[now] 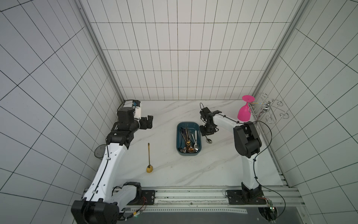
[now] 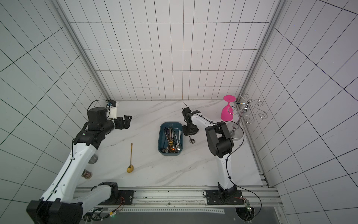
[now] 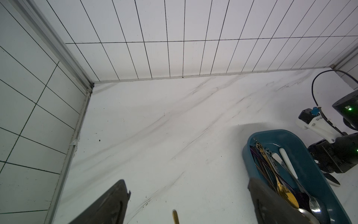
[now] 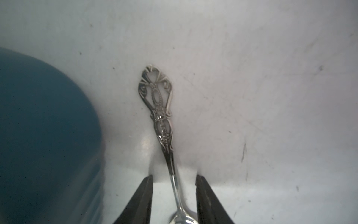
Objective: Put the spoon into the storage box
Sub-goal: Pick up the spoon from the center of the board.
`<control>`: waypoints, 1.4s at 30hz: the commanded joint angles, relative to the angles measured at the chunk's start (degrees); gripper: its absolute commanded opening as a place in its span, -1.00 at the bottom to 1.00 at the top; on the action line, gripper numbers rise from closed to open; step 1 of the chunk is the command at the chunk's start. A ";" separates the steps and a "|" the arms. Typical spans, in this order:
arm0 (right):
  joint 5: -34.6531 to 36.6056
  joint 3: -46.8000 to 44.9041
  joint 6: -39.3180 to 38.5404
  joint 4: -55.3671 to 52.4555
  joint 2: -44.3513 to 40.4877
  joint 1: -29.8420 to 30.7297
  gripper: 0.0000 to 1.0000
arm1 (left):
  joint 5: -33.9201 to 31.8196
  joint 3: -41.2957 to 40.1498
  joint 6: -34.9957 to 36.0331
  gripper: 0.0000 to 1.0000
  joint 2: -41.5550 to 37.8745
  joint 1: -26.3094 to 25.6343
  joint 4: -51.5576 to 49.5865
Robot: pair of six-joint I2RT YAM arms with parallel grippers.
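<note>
Just beside storage box (image 4: 48, 135), spoon (image 4: 164, 120) between jaws.

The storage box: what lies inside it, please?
A pile of cutlery: a white-handled piece, a silver spoon, a gold spoon and dark thin handles. The pile covers much of the storage box floor, so pieces underneath cannot be told.

Glossy metal spoon (image 4: 162, 118), plastic storage box (image 4: 40, 135)
</note>
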 commanded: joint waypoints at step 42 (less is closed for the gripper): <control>1.26 -9.68 7.46 -4.74 -20.73 2.86 -1.00 | 1.16 -1.71 -1.29 0.96 -1.01 3.12 1.60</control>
